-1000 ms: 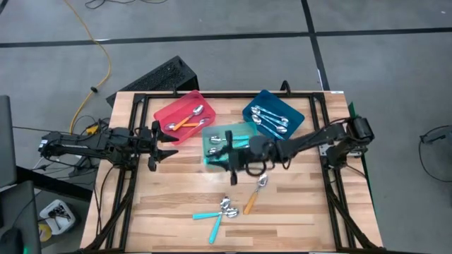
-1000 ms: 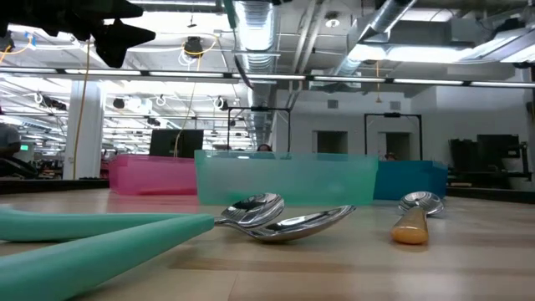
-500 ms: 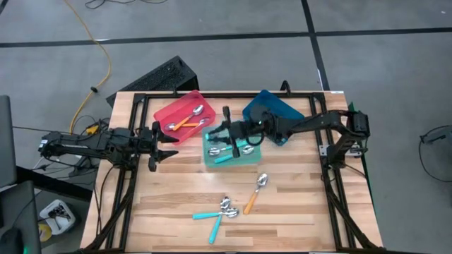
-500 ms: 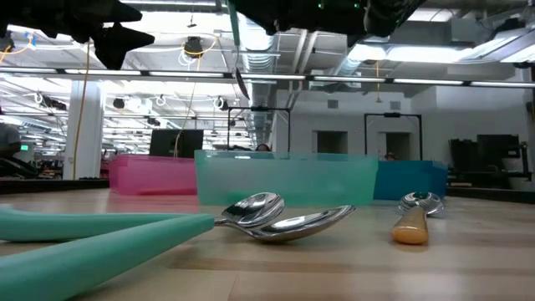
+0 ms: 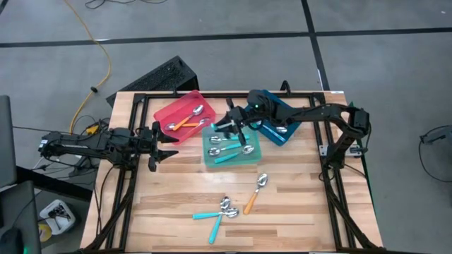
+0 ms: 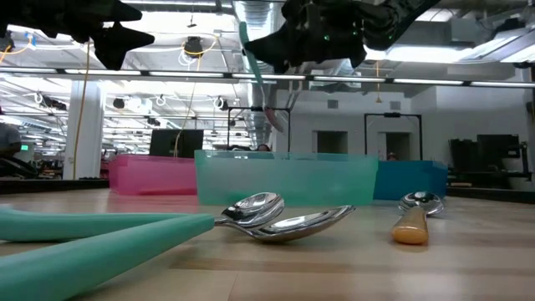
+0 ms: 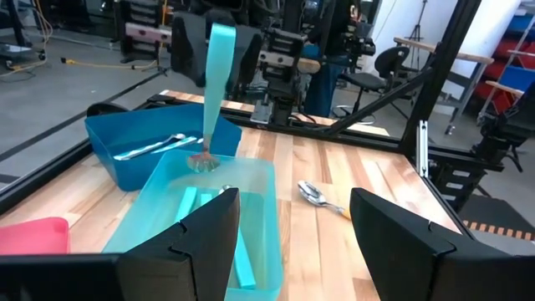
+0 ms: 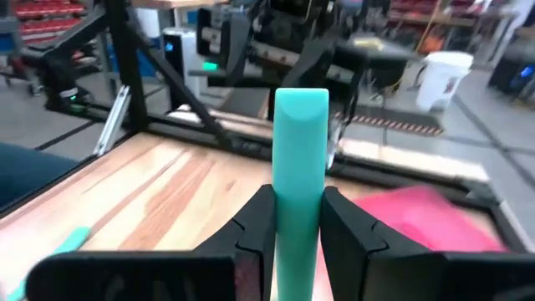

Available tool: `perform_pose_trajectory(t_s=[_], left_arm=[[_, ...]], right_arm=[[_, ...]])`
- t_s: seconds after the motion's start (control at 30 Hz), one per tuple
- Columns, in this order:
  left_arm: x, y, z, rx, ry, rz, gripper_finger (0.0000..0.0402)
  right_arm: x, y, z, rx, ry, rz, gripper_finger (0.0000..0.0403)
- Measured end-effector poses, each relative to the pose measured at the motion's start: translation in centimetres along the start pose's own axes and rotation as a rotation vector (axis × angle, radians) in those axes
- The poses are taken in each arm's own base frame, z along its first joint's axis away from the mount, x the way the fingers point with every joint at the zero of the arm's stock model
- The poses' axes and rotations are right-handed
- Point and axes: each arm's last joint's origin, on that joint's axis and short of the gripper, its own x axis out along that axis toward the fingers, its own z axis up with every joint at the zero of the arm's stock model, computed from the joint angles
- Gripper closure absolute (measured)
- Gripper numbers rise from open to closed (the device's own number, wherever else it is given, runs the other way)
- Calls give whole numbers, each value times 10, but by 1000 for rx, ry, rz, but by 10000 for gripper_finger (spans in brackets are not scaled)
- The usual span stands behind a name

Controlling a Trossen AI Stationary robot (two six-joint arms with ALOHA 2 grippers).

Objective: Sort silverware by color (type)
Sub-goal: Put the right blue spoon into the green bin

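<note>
1. right gripper (image 5: 233,124) hangs over the teal tray (image 5: 212,156), pinching a teal spoon (image 7: 216,92) by its handle, bowl down just above the tray.
2. left gripper (image 5: 164,144) waits at the table's left side, fingers spread wide, empty.
3. teal spoons lie in the teal tray, orange spoons (image 5: 185,120) in the red tray (image 5: 164,111), silver ones in the blue tray (image 5: 293,109).
4. loose spoons (image 5: 226,207) lie on the table (image 5: 296,204) in front.

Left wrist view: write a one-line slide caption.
Right gripper dangles a teal-handled spoon bowl-down over the teal tray.
</note>
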Motion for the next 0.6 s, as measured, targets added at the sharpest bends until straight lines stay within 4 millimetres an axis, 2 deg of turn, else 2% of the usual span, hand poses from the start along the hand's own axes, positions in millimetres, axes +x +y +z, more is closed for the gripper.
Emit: perform_pose_trajectory(t_s=[0.6], left_arm=[[0,0,0,-27,-1,0,187]], right_arm=[[-4,6,-28,135,276,-4,306]])
